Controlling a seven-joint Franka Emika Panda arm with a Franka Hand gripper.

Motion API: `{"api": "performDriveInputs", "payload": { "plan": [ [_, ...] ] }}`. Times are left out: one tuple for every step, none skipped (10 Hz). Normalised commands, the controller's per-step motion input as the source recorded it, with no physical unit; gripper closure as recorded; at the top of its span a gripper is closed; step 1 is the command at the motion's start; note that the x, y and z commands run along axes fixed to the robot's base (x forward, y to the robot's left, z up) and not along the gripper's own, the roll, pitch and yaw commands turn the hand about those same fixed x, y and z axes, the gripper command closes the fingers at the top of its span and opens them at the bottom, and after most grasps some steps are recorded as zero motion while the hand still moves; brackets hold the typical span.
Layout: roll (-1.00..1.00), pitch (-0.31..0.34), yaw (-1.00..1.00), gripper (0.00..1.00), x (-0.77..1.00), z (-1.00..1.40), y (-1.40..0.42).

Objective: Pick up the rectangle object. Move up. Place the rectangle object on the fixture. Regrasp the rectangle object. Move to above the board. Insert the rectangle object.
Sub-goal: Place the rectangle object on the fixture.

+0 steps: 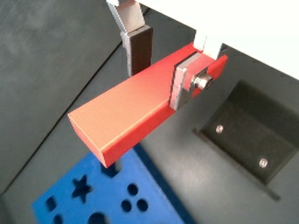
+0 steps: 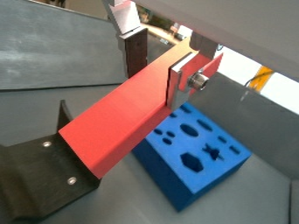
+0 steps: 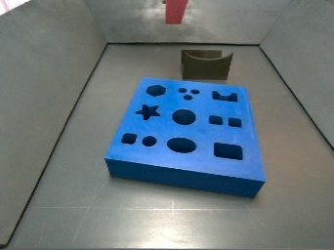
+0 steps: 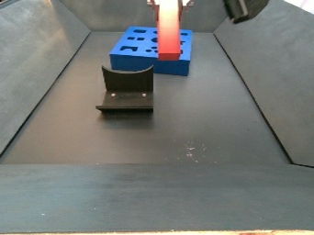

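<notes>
The gripper [image 1: 163,66], at the top of both wrist views, has its jaws clamped on one end of the bar [image 1: 131,109], high above the board [image 3: 186,132] and fixture [image 3: 205,63]. Held so far off-centre, it could pivot and miss the notch.

Note the red-orange rectangle object [image 1: 131,109] clamped at one end in the claw [image 1: 163,63], hanging vertical above the floor. The notched fixture [image 3: 205,64] stands behind the blue board [image 3: 187,133].

Even, diffuse light throughout; soft shadows. Pale glare on the grey back wall [image 3: 183,21], top of a side view. Gripper [image 1: 163,66] close-up, slightly soft in both wrist views.
</notes>
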Motion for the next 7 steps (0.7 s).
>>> {"api": "performDriveInputs", "payload": {
  "plan": [
    [-0.31,0.043,-0.12,1.00,1.00,-0.09,0.05],
    [-0.22,0.035,-0.11,1.00,1.00,-0.07,0.04],
    [-0.19,0.025,-0.10,1.00,1.00,-0.06,0.05],
    [-0.18,0.015,-0.09,1.00,1.00,-0.06,0.05],
    [-0.18,0.011,-0.09,1.00,1.00,-0.06,0.05],
    [-0.19,0.012,-0.08,1.00,0.98,-0.06,0.05],
    [-0.19,0.016,-0.08,1.00,0.94,-0.05,0.05]
  ]
}}
